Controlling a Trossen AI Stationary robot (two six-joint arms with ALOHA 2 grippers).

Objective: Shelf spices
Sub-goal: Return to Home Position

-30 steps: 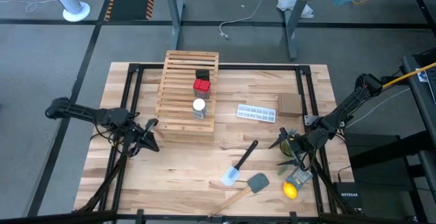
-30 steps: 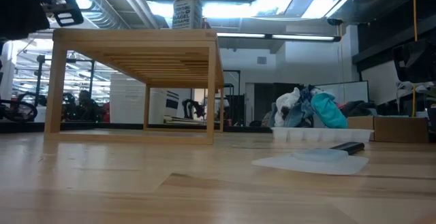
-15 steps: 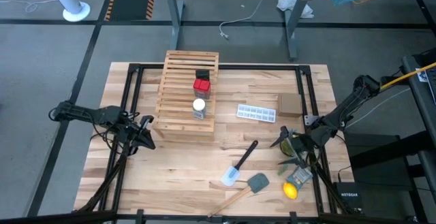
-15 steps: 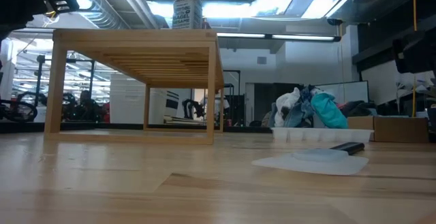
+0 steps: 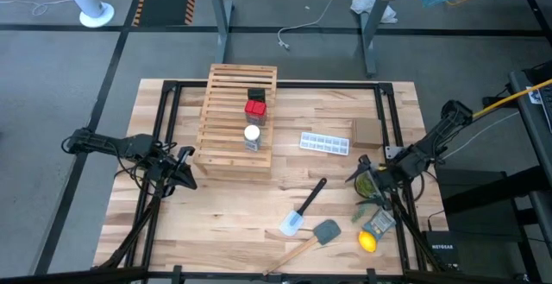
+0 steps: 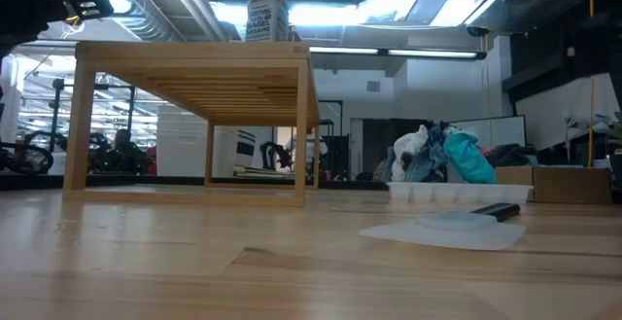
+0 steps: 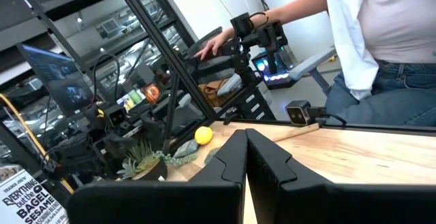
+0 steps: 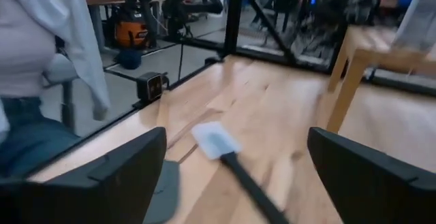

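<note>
On table (image 5: 259, 211), spices (image 5: 254, 110) atop shelf (image 5: 222, 120) near closed left jaws; right jaws spread.

I see my left gripper (image 5: 186, 170) has drawn back a little from the shelf (image 5: 226, 103); my right gripper (image 5: 355, 173) shifted slightly.

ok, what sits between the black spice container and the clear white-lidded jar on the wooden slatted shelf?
The red boxy spice container, lined up with the black container and jar atop the shelf, per high view.
</note>
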